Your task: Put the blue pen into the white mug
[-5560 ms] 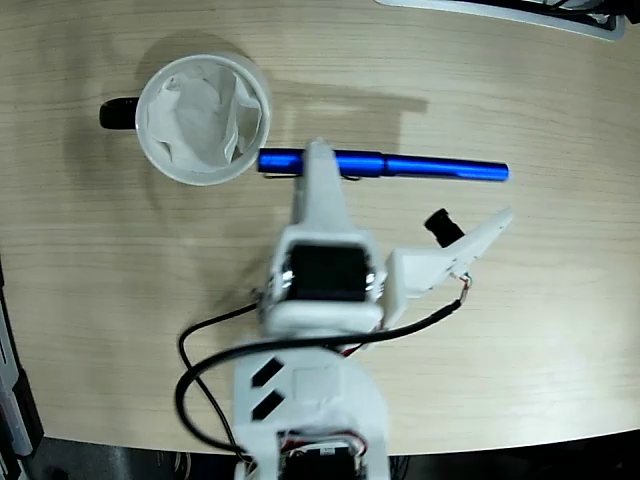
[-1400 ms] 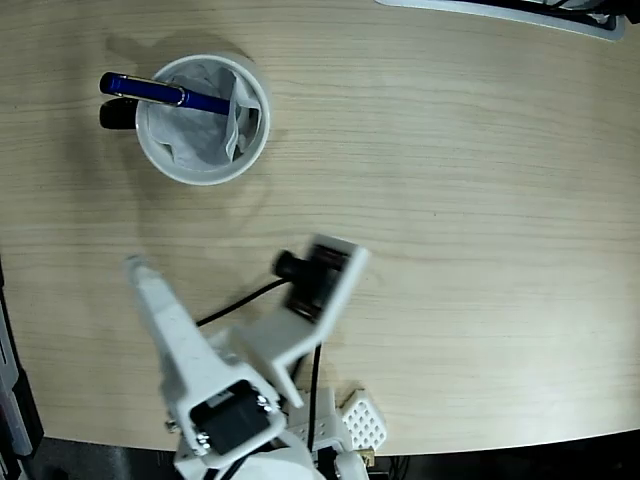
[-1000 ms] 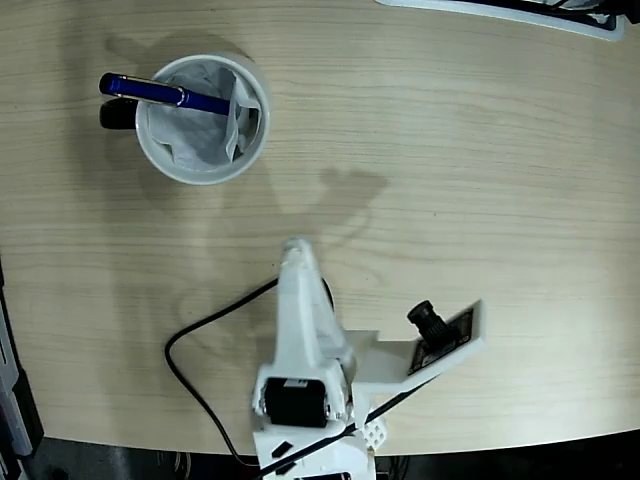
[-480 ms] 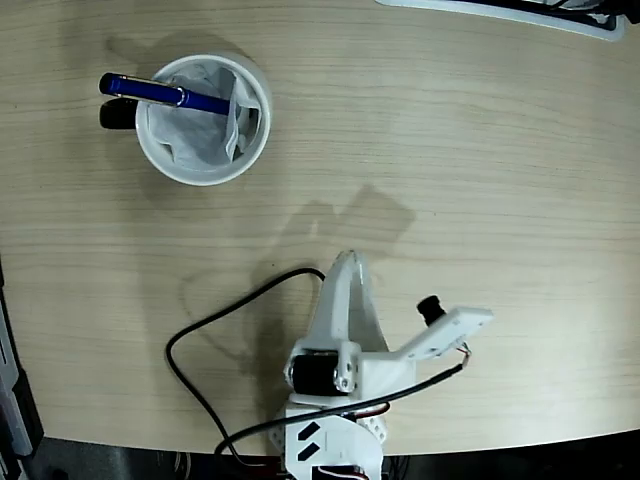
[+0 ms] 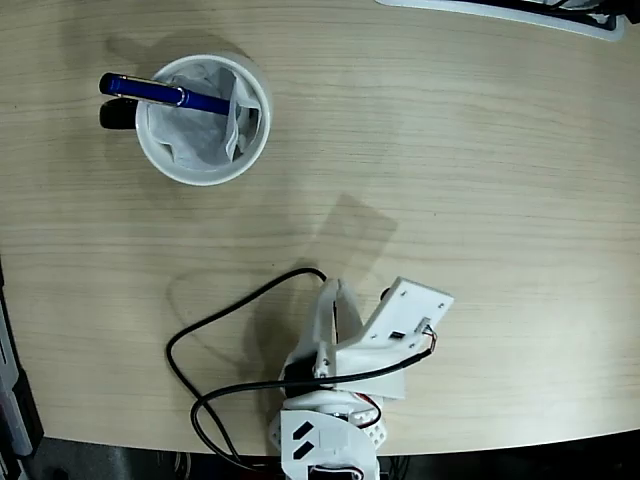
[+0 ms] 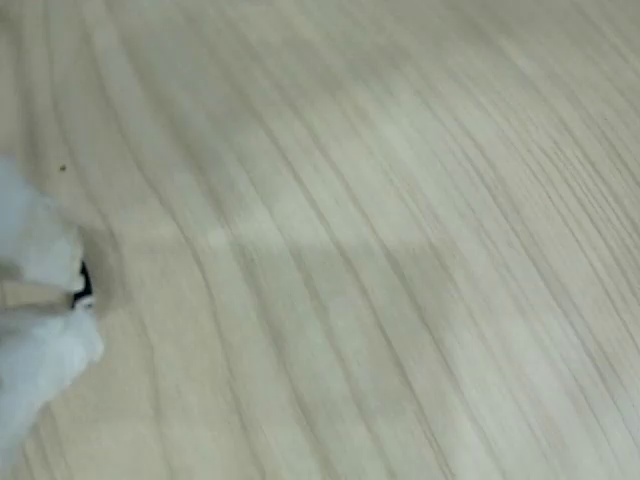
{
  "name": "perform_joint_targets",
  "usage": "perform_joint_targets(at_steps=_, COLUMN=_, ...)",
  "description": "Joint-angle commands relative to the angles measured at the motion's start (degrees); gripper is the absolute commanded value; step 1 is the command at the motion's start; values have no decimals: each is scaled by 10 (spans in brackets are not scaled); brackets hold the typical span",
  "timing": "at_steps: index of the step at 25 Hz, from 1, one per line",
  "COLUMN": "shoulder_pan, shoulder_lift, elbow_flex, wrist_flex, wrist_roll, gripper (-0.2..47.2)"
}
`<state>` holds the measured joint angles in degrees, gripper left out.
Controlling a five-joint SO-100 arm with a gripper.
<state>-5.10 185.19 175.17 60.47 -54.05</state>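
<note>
End effector point(image 5: 335, 300): folded back at bottom of fixed view, holding nothing; fingers shut.
Blue pen point(image 5: 165, 95): leaning inside white mug point(image 5: 203, 172), cap over rim.
Worktop point(image 5: 480, 150): light wood.

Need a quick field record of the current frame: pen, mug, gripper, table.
pen: blue, in the mug, leaning, capped end sticking out over the left rim above the handle
mug: white, upright, upper left of fixed view, crumpled white lining inside, black handle on its left
gripper: folded back near the arm base at bottom centre, away from the mug, holding nothing; jaws shut
table: light wood
wrist view: wood grain only, blurred white arm part at left edge
</note>
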Motion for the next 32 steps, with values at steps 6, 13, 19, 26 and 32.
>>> perform_joint_targets(at_steps=6, shoulder_pan=4, shoulder_lift=37, elbow_flex=4, wrist_flex=46, wrist_roll=11, gripper=0)
perform_joint_targets(at_steps=13, shoulder_pan=7, shoulder_lift=50, elbow_flex=4, wrist_flex=97, wrist_roll=-38, gripper=0)
perform_joint_targets(at_steps=19, shoulder_pan=8, shoulder_lift=65, elbow_flex=-16, wrist_flex=95, wrist_roll=113, gripper=0)
perform_joint_targets(at_steps=26, shoulder_pan=19, shoulder_lift=79, elbow_flex=-41, wrist_flex=105, wrist_roll=400, gripper=0)
perform_joint_targets(at_steps=32, shoulder_pan=36, shoulder_lift=80, elbow_flex=-44, wrist_flex=110, wrist_roll=511, gripper=0)
